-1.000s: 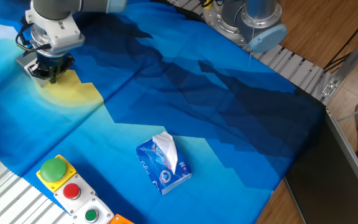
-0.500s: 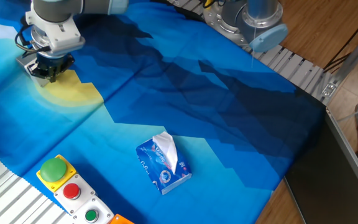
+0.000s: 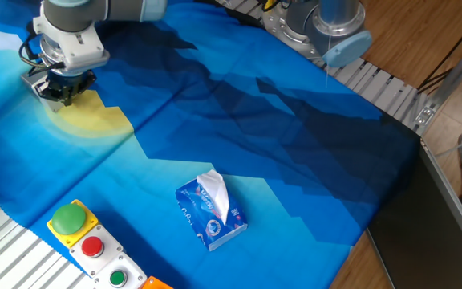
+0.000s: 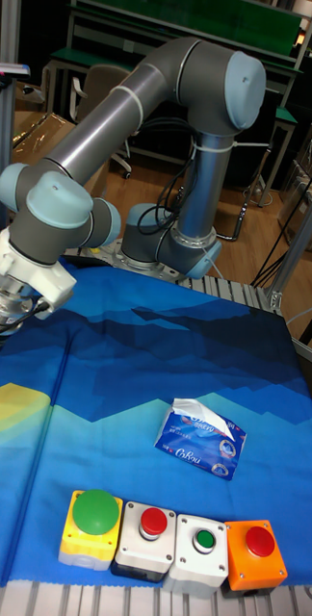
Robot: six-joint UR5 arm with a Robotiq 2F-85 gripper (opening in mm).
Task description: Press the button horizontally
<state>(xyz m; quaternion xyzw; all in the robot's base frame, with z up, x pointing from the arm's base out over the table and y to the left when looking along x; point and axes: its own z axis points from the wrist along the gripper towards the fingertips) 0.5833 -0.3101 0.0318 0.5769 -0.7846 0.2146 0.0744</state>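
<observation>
My gripper (image 3: 63, 95) hangs low at the far left of the table, over the yellow patch of the blue cloth (image 3: 239, 136). Its dark fingers point down, and no view shows a gap or contact between them. A small light-grey block (image 3: 34, 79) sits tight against the gripper's left side. I cannot tell whether it is the box or part of the tool, and no red face shows on it. The button is hidden in both views. In the tall fixed view the wrist (image 4: 26, 274) reaches the left edge, and the fingers are cut off there.
A blue tissue pack (image 3: 210, 211) lies in the middle front of the cloth. A row of button boxes stands along the front edge, starting with a yellow panel with a green dome (image 4: 95, 513). The arm's base (image 3: 327, 28) stands at the back right.
The arm's upper link has edged slightly to the right. The gripper stays in the same spot.
</observation>
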